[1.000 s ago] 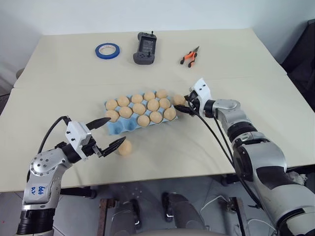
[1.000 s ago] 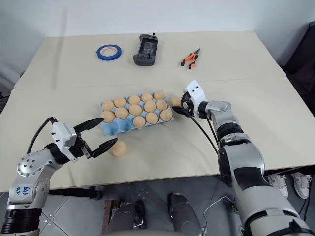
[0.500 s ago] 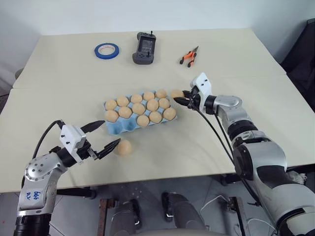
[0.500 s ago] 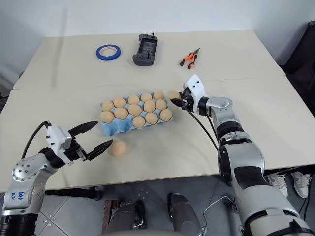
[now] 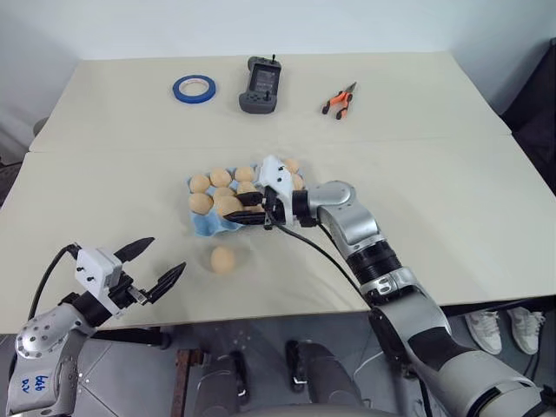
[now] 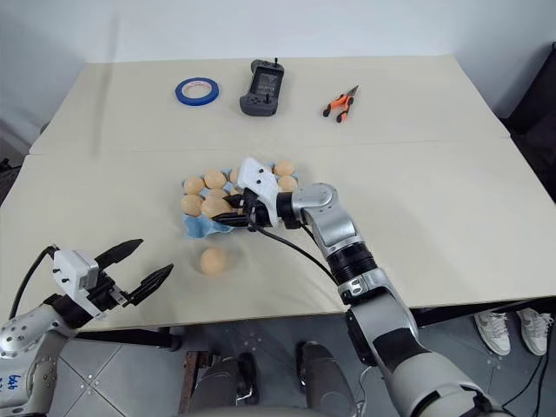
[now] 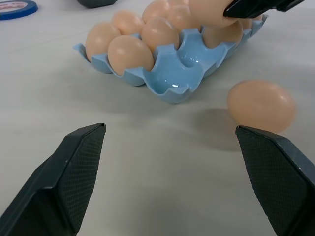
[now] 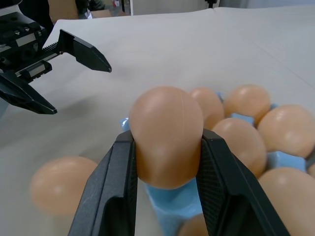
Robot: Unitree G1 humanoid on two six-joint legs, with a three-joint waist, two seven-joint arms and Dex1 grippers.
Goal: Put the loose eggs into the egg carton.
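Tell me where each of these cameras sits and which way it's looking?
Head eyes: look down over the table, both arms showing.
Left wrist: sits behind the open left gripper, facing the egg carton and a loose egg.
Right wrist: sits behind the right gripper, clamped on an egg.
Shared: both wrist views catch that loose egg and the carton.

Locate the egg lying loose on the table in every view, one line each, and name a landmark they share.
Left eye view: the loose egg lies on the table, near the egg carton.
Right eye view: the same, nearer than the carton's front corner.
Left wrist view: it lies between the open left gripper fingers, off the carton's corner.
Right wrist view: it shows beyond the held egg.
Shared landmark: the carton's empty corner cup.
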